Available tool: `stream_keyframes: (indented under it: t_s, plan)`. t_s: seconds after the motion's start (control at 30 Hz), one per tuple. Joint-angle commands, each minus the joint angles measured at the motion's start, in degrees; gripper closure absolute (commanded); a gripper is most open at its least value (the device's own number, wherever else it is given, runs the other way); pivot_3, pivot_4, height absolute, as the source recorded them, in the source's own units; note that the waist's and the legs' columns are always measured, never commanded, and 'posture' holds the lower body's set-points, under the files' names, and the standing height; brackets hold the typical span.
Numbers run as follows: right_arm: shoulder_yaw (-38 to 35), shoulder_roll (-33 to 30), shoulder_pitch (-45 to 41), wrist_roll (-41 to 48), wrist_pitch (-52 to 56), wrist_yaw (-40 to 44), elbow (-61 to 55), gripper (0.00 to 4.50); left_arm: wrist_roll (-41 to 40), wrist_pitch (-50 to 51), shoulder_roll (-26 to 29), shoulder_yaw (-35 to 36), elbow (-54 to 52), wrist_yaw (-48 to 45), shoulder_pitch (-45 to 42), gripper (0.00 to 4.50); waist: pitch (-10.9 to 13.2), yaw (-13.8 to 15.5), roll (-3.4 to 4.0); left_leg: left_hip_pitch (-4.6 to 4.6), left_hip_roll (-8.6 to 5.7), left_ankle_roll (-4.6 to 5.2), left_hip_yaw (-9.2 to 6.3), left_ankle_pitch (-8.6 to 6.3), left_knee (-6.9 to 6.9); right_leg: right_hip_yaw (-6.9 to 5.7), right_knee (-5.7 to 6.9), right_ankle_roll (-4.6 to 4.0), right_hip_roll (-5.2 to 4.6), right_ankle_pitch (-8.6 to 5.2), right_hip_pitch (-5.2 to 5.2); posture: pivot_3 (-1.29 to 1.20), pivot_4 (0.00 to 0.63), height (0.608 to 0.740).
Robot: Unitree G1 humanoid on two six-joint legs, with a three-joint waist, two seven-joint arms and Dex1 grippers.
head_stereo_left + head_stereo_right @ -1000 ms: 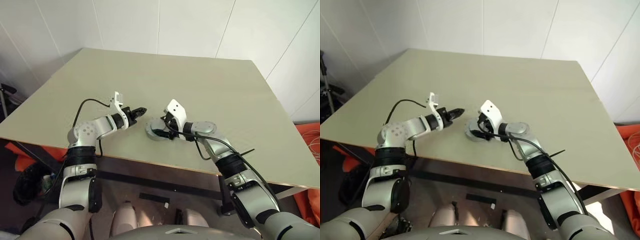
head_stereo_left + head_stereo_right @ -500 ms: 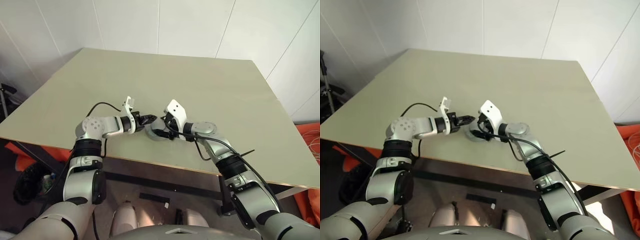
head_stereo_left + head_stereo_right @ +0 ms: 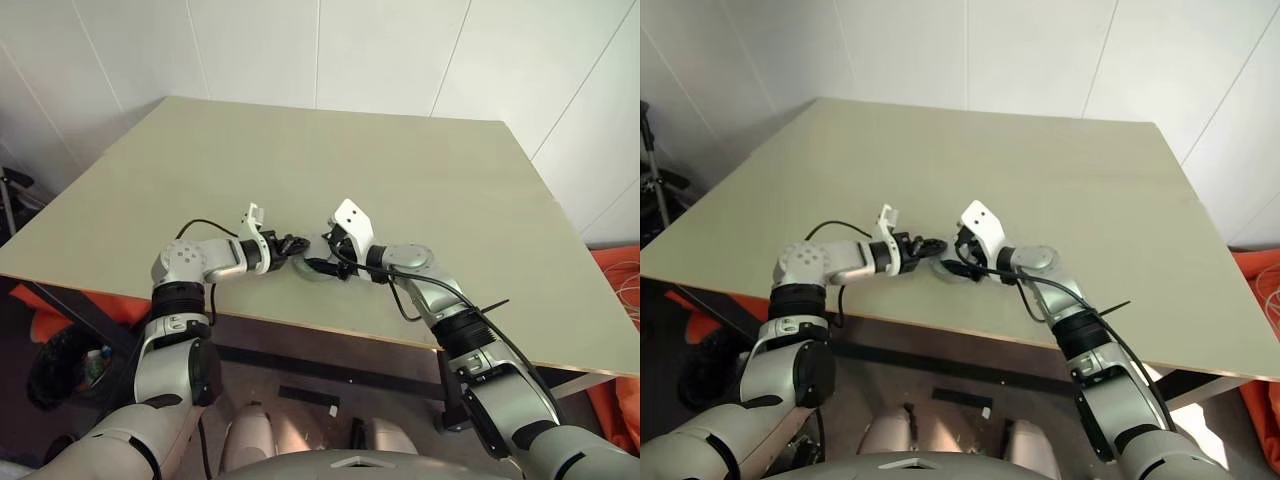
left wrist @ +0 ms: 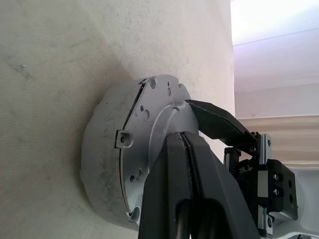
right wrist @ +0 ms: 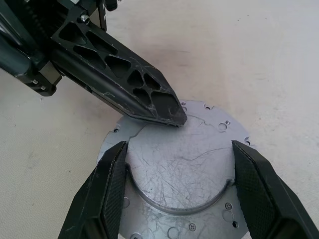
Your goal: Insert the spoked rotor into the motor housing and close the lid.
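The motor housing (image 4: 99, 164), a short grey round cup, stands on the table (image 3: 400, 170) near its front edge. The lid (image 5: 179, 169) lies on it plain face up, with a thin gap showing along one side of its rim. My right gripper (image 5: 178, 147) straddles the lid's raised centre, and its black fingers (image 5: 112, 189) touch that centre on both sides. My left gripper (image 3: 297, 243) is shut, and its tip rests on top of the lid beside the right fingers. The spoked rotor is hidden.
The table's front edge (image 3: 330, 330) runs just in front of the housing. Bare tabletop stretches behind and to both sides. White wall panels (image 3: 320, 50) rise behind the table. Orange cloth (image 3: 620, 300) lies on the floor at the right.
My left gripper has swung right and down from beside the housing onto the lid, rolling at the wrist. The right gripper and the housing have stayed put.
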Motion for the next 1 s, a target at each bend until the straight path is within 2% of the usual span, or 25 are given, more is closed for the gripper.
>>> stream_keyframes:
  t_s: [0.03, 0.13, 1.0]
  plan:
    - [-0.15, -1.05, 1.28, -1.92, 2.57, -1.78, 1.52, 1.36, 1.31, 0.93, 0.29, 0.3, -0.43, 2.09, 0.43, 4.47, -0.01, -0.02, 0.01, 0.0, 0.0, 0.0, 0.0, 0.0, -0.02, -0.01, -0.07, 0.0, 0.0, 0.0, 0.02, 0.0, 0.0, 0.74]
    - [-0.19, -1.05, 1.22, -1.89, 2.8, -1.77, 1.12, 1.36, 1.0, 1.6, 0.15, 0.84, -0.74, 2.26, 0.6, 4.47, -0.02, -0.1, 0.02, 0.0, -0.01, 0.0, 0.01, 0.0, -0.25, -0.03, -0.4, 0.0, 0.01, 0.0, 0.08, 0.0, 0.0, 0.74]
    - [-0.88, -1.31, 0.95, 0.37, 8.53, -0.01, -5.03, 1.36, -0.17, 5.8, -1.87, 5.17, -0.75, 3.46, -0.1, 4.47, -0.02, -0.05, 0.02, 0.0, -0.02, -0.01, 0.03, 0.01, -0.54, -0.05, -0.4, -0.03, 0.02, 0.03, 0.05, 0.0, 0.0, 0.74]
